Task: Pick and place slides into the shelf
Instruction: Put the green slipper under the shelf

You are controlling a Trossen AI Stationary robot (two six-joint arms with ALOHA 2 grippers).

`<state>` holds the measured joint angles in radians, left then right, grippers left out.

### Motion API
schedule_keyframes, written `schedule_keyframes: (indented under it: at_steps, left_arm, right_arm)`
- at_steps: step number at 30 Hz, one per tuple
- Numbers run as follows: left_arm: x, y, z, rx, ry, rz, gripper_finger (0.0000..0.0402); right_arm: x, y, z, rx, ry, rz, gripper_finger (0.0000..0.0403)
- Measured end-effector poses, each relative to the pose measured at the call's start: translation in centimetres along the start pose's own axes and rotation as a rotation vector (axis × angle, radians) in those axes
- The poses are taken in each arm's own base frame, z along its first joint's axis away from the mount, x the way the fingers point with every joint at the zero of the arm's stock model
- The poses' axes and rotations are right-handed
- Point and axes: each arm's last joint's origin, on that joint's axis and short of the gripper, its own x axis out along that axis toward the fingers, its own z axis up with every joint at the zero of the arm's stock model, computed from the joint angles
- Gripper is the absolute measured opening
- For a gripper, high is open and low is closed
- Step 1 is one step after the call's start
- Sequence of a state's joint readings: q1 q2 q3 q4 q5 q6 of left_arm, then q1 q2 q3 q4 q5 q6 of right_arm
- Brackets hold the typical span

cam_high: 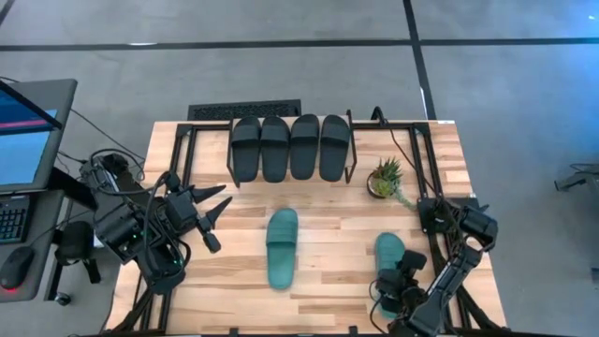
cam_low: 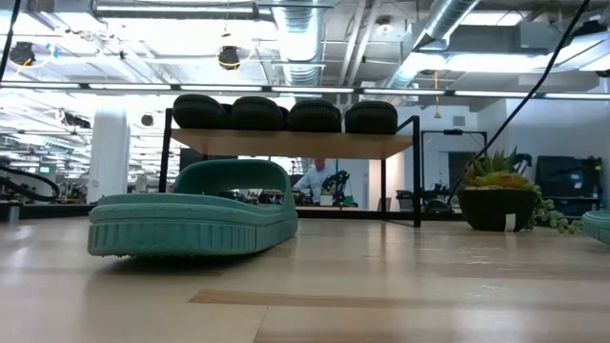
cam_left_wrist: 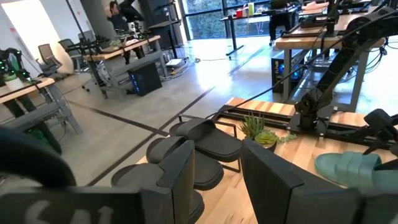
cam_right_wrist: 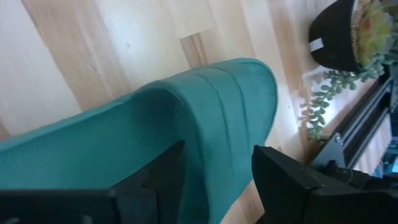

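Note:
Several black slides (cam_high: 290, 147) lie side by side on the shelf's plank top (cam_low: 286, 143) at the table's far middle. One teal slide (cam_high: 282, 248) lies sole down at the table's centre. A second teal slide (cam_high: 389, 251) lies near the right edge. My right gripper (cam_right_wrist: 217, 149) is open and tilted down over this slide, one finger above it and the other past its side edge. My left gripper (cam_high: 225, 198) hangs open above the table's left side, pointing toward the shelf, with nothing between its fingers. My right gripper comes at the right teal slide's side edge (cam_right_wrist: 242, 124) slanting from above. One finger (cam_right_wrist: 158, 177) lies over the slide's top and the other (cam_right_wrist: 286, 177) stands outside it over the table. I cannot tell whether either finger touches it. The slide lies flat on the table.
A potted plant (cam_high: 386, 178) stands right of the shelf, just beyond the right teal slide. Black frame rails (cam_high: 426, 178) run along the table's left and right sides. A monitor and keyboard (cam_high: 19, 150) stand off the table's left. Bare wood lies between the two teal slides.

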<state>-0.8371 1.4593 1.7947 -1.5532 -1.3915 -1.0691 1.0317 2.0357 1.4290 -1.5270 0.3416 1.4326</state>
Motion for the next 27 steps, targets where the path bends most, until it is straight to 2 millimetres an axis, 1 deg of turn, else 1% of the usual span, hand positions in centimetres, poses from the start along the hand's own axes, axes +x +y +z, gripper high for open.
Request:
schedule_keyframes:
  at_steps: [7, 20, 23, 25, 27]
  left_arm:
    - [0.0, 0.0, 0.0, 0.0, 0.0, 0.0, 0.0122]
    - [0.0, 0.0, 0.0, 0.0, 0.007, -0.004, 0.0122]
    - [0.0, 0.0, 0.0, -0.003, 0.007, -0.004, 0.0122]
    - [0.0, 0.0, 0.0, -0.005, 0.006, -0.004, 0.0122]
    - [0.0, 0.0, 0.0, -0.006, 0.006, -0.004, 0.0122]
  right_arm:
    - [0.8, 0.0, -0.1, 0.003, 0.034, -0.008, 0.0168]
    - [1.9, -0.3, -0.3, -0.006, 0.047, -0.054, 0.0163]
    - [2.1, -0.6, 0.0, -0.005, 0.055, -0.08, 0.0137]
    - [2.1, -0.7, 0.3, -0.003, 0.053, -0.09, 0.0104]
    - [2.2, -0.7, 0.5, 0.002, 0.04, -0.091, 0.0062]
